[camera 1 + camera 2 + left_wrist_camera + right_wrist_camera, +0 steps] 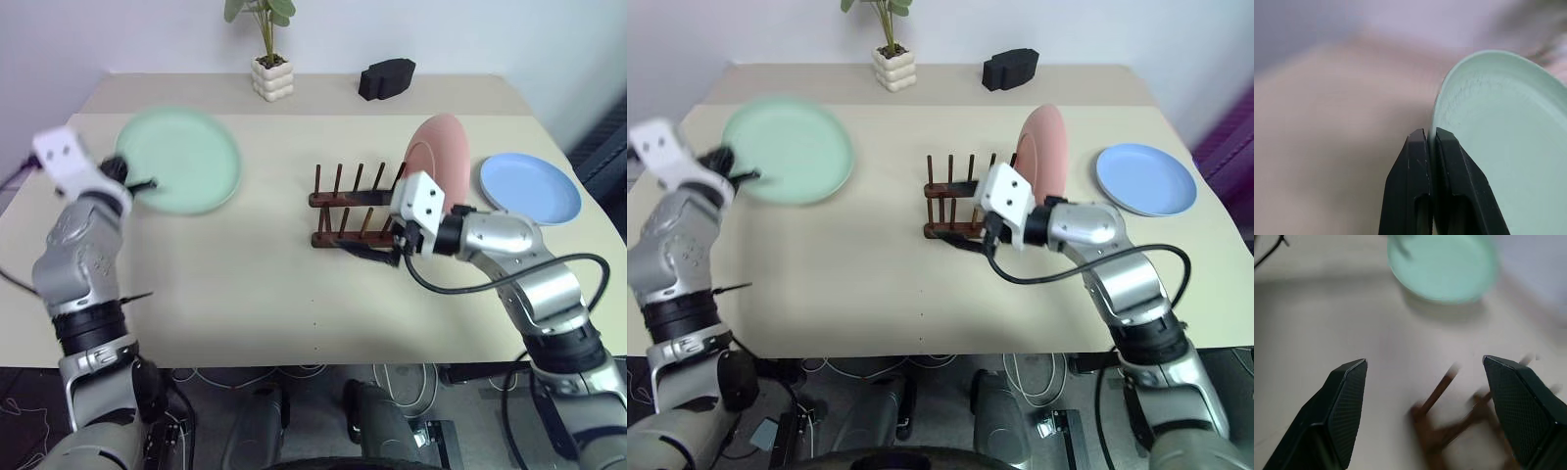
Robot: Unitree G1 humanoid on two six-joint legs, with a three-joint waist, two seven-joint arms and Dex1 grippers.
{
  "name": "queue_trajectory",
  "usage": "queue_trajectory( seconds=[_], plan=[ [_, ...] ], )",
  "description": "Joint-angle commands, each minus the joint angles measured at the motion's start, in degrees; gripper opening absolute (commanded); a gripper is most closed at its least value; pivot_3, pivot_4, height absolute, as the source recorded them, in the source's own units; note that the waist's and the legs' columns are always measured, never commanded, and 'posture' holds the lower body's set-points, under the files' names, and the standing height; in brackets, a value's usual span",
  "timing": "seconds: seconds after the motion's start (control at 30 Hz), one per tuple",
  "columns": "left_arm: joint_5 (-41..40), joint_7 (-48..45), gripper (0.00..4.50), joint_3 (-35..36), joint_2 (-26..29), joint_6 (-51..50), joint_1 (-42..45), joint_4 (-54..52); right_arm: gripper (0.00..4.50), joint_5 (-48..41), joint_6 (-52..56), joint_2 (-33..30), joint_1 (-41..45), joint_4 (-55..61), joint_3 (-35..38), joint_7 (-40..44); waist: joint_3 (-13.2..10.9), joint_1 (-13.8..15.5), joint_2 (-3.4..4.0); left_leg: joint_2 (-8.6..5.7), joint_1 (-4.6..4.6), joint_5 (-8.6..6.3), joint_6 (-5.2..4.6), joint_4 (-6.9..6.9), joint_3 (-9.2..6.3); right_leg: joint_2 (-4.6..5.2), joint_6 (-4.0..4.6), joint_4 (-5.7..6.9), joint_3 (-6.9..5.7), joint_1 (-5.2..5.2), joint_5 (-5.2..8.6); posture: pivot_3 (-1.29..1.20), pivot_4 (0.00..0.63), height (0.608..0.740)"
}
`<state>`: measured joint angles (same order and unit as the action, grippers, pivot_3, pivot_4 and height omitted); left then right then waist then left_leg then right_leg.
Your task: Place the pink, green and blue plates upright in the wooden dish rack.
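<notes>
I've got the left pincer (1431, 139) clamped on the rim of the green plate (179, 160), fingers (1409, 166) pinching either side of the edge. Plate is lifted off the worktop (245, 294), tilted, on the left side, well apart from the wooden dish rack (355, 208). Right pincer (1425, 377) is spread wide, holding nothing, hovering just by the rack's near end.

To do this step well, imo: carry the green plate across w/o swinging, since a rim pinch gives little hold and the plate could pivot. Turn it edge-down before reaching the rack, line it up parallel w/ the pink plate (441, 157), then lower between a free pair of pegs. I'd pull the right arm back first, as it sits in the approach path, or use it to steady the rack if it slides.

Rack contents: pink plate upright at the right end, other slots look free. Blue plate (529, 188) lies flat on the worktop right of the rack, nothing on it. So approx one of three done.
</notes>
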<state>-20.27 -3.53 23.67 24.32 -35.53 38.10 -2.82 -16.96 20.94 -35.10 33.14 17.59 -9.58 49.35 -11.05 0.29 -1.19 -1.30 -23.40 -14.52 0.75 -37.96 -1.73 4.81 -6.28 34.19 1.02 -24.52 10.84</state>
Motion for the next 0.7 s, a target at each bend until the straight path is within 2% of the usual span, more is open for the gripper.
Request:
queue_trajectory(
  seconds=[0.03,0.23,0.4,0.67,0.7],
  plan=[
    [1.0,0.7,0.06,-5.2,-0.7,0.0,5.2,-6.8,3.86,8.2,-6.4,2.1,4.5,-3.4,-3.5,-3.0,0.0,0.0,0.00,-0.03,0.00,0.00,0.00,0.01,0.02,-0.01,-0.01,0.00,0.00,0.00,0.00,0.00,0.150,0.736],
    [4.0,0.9,0.06,-12.8,-1.1,-2.6,9.0,-11.2,3.86,20.0,-15.5,6.5,10.2,-9.8,-7.8,-9.4,0.0,-0.9,0.01,-0.05,0.00,0.01,0.00,0.04,0.01,-0.09,-0.04,0.04,0.00,-0.04,-0.02,0.00,0.150,0.736],
    [5.6,0.7,0.06,-17.4,-1.9,-5.6,9.8,-14.8,3.86,26.3,-21.1,9.1,12.4,-13.7,-9.8,-12.4,0.0,-1.1,0.01,-0.04,0.00,0.01,0.00,0.06,-0.01,-0.12,-0.06,0.05,0.00,-0.05,-0.02,0.00,0.150,0.736],
    [2.7,1.2,0.06,-16.3,-6.2,-11.4,11.5,-18.7,3.86,32.7,-27.4,10.6,11.8,-17.6,-12.6,-13.3,0.0,-1.1,0.01,-0.04,0.00,0.02,0.00,0.06,-0.01,-0.12,-0.06,0.05,0.01,-0.04,-0.03,0.00,0.150,0.736],
    [2.4,1.1,0.02,-16.1,-6.3,-12.0,11.6,-19.2,3.60,33.1,-27.8,10.8,11.5,-17.9,-12.7,-13.5,0.0,-1.1,0.01,-0.04,0.00,0.02,0.00,0.06,-0.02,-0.12,-0.06,0.05,0.01,-0.04,-0.03,0.00,0.150,0.736]
  ],
)
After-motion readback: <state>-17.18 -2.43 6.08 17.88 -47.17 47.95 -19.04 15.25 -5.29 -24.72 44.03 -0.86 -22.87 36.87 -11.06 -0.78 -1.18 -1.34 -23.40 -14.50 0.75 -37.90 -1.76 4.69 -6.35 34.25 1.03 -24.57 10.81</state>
